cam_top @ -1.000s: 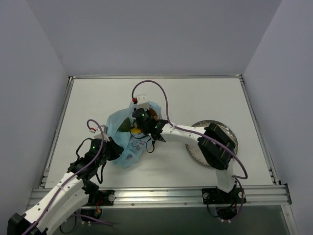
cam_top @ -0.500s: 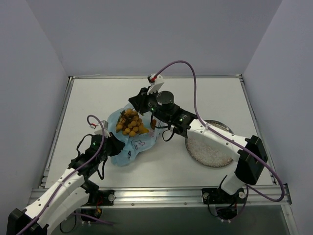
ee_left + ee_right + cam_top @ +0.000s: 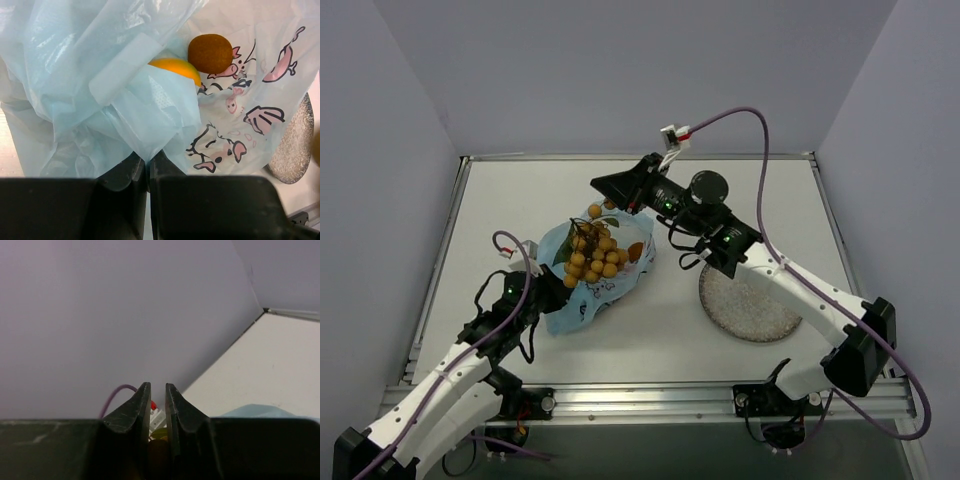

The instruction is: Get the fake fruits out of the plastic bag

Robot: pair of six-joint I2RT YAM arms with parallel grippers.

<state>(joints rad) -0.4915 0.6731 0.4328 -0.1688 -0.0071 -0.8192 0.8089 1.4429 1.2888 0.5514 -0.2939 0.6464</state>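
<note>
right gripper [image 3: 601, 186] raised out of plastic bag [image 3: 582, 306], bunch of orange balls [image 3: 592, 255] drawn up with it

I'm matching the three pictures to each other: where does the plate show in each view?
Top view: plate right of centre, to the right of the bag.
Left wrist: plate as a sliver at the right edge, behind the bag.
Right wrist: not in it.
Shared landmark: the bag, which also shows as a pale-blue strip at the bottom right of the right wrist view.
</note>
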